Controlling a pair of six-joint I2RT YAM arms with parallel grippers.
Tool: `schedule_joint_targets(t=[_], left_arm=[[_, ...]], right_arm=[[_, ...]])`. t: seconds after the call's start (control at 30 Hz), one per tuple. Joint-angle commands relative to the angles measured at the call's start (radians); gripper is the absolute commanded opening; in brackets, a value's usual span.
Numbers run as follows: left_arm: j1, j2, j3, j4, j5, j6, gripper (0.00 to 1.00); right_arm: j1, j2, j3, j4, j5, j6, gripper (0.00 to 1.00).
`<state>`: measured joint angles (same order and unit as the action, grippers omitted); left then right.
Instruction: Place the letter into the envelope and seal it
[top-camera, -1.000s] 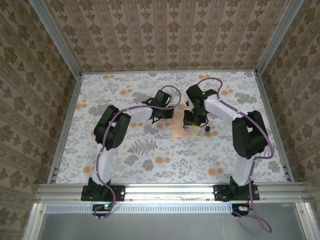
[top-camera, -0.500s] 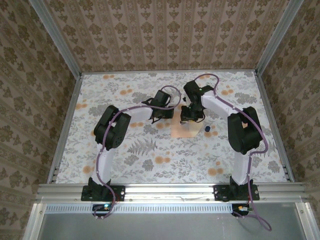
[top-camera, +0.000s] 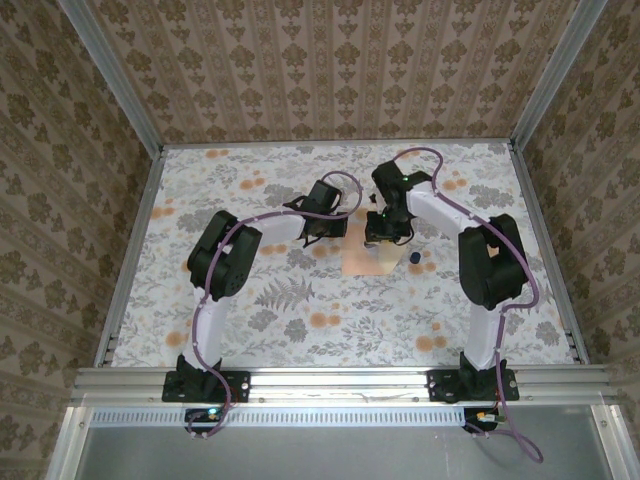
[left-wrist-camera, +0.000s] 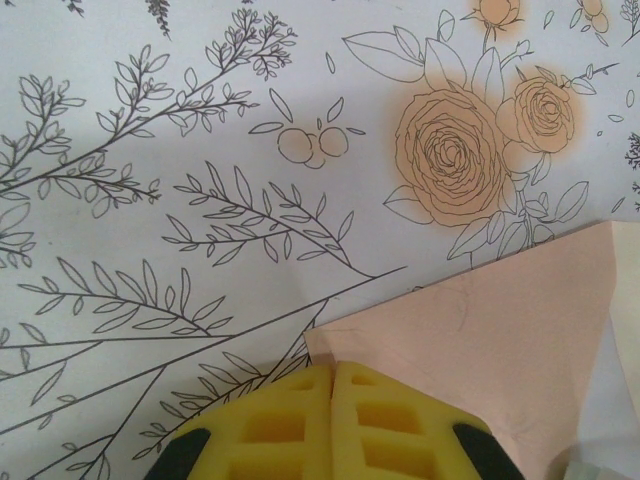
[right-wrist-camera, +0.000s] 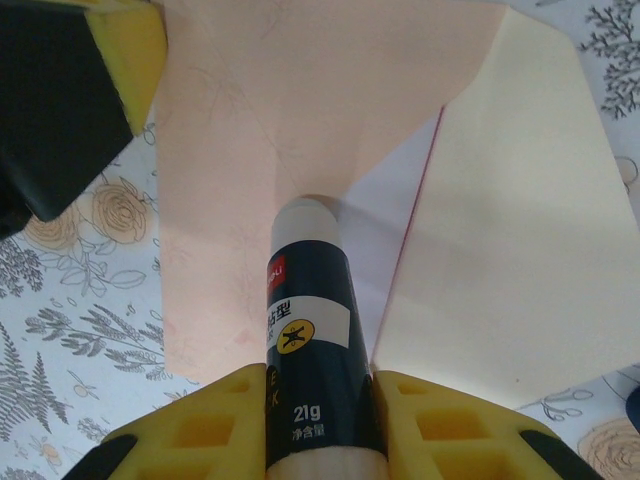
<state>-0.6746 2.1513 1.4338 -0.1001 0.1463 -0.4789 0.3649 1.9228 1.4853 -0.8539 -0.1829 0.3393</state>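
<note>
Floral-print surface (top-camera: 250, 330) inside a wallpapered enclosure. Both arms reach toward its middle, wrists close together over the envelope (top-camera: 362, 262).

Right gripper (right-wrist-camera: 320, 395): jaws part-way closed, clamped on a glue stick (right-wrist-camera: 312, 320) with a dark label and its pale tip bared. The tip is at the peach envelope body, by the edge of its V-shaped opening. Step in hand, by my reading: gluing the body by its opening before the flap is folded down.

Left gripper (left-wrist-camera: 333, 378): yellow pads meet with no gap, nothing visible between them. The tips sit over a corner of the envelope, probably pinning it to the surface, though the contact itself is hidden beneath the pads.

Letter (right-wrist-camera: 390, 250): a pale sliver with a thin red edge lies between the peach body and the open cream flap to its right. It appears tucked in, but so little shows that I cannot be sure.

Handling: the envelope is thin, light, limp paper that should slide easily on the cloth and drag with the glue stick unless held. Best taken at a corner or edge and pressed flat rather than pinched, since the flap will crease readily.

Views:
- Right wrist gives the stick's tip at the body and the red edge.
- Left wrist gives the pad closure.
- Overhead adds the layout of both arms and a small dark blue item (top-camera: 414, 258) just beside the envelope — possibly the cap.
</note>
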Motion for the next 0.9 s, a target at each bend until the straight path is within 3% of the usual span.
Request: schedule_joint_targets(t=[0.0, 0.3, 0.63, 0.87], left_arm=[[-0.006, -0.022, -0.026, -0.061, -0.005, -0.012, 0.0], [-0.008, -0.018, -0.016, -0.064, -0.001, -0.014, 0.0], [-0.008, -0.016, -0.013, -0.067, 0.001, -0.012, 0.0], [-0.007, -0.017, -0.013, -0.069, 0.001, -0.012, 0.0]], right_arm=[[0.011, -0.029, -0.042, -0.08, 0.043, -0.014, 0.04], [0.024, -0.012, -0.054, -0.084, 0.025, -0.023, 0.04], [0.01, 0.109, 0.065, -0.083, 0.039, -0.046, 0.03], [0.008, 0.112, 0.096, -0.1, 0.028, -0.045, 0.03]])
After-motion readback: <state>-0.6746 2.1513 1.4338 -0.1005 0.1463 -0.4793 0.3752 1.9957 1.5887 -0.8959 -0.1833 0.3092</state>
